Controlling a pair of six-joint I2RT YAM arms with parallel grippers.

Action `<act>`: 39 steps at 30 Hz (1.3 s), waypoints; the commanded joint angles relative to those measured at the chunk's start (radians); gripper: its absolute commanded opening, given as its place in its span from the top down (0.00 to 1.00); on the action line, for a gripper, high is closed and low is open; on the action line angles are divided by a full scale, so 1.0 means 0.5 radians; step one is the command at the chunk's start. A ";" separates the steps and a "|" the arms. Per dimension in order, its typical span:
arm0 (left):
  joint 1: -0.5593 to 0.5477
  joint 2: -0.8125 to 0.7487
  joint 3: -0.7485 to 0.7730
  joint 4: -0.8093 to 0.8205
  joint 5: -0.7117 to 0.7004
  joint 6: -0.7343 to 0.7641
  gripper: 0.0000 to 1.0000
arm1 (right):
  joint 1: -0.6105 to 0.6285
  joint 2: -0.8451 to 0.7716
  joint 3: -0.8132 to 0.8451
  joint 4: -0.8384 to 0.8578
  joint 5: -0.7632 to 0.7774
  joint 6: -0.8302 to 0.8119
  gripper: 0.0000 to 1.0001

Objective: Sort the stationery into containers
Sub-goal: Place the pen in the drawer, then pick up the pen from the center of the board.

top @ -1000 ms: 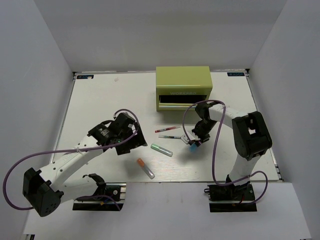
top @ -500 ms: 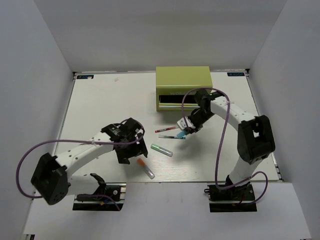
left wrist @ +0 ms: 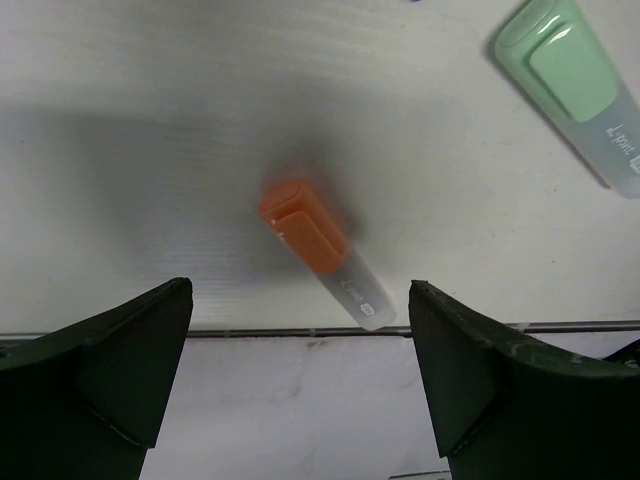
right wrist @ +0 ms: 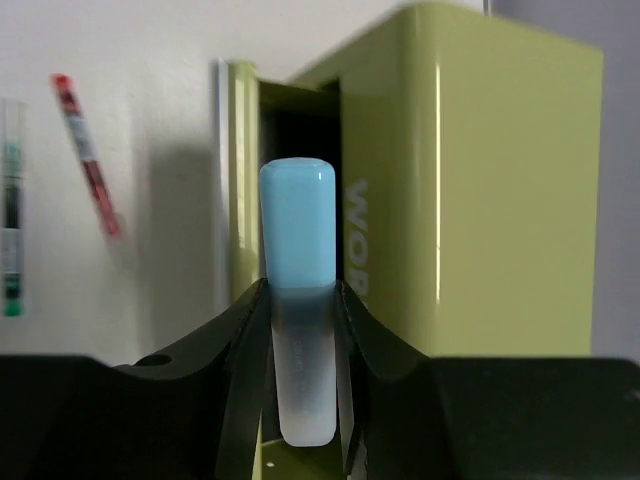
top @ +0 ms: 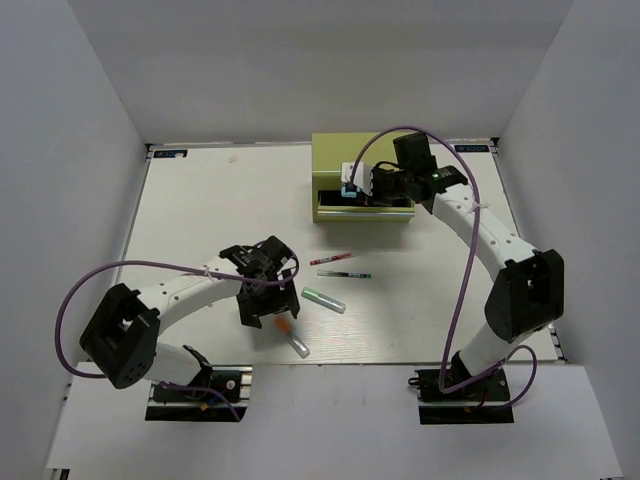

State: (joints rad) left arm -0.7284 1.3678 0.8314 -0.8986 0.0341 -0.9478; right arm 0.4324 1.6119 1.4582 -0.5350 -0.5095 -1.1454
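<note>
The olive-green tool chest [top: 365,160] stands at the back with a drawer pulled out; it also shows in the right wrist view [right wrist: 490,180]. My right gripper [top: 352,187] is shut on the light-blue marker [right wrist: 297,260] and holds it over the open drawer [right wrist: 290,125]. My left gripper [top: 268,303] is open above the table, its fingers [left wrist: 110,380] on either side of the orange-capped marker [left wrist: 318,250], which also shows in the top view [top: 292,337]. The green-capped marker [top: 323,299] lies beside it, apart from the gripper.
A thin red pen [top: 330,258] and a thin green-tipped pen [top: 344,273] lie side by side in front of the chest; both show at the left of the right wrist view, the red pen [right wrist: 85,150] farther off. The table's front edge [left wrist: 300,330] runs just beyond the orange-capped marker.
My right gripper has carried the light-blue marker from the table up and back to the chest's open drawer. My left gripper has moved down, over the orange-capped marker.
</note>
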 commanded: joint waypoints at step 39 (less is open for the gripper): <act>-0.237 0.587 0.046 0.263 -0.267 -0.547 0.49 | -0.046 -0.303 -0.195 0.417 0.083 0.965 0.10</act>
State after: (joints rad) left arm -0.8349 1.5768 0.8471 -0.8532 -0.0143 -1.1774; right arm 0.4133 1.5063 1.3777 -0.3622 -0.4545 -0.7406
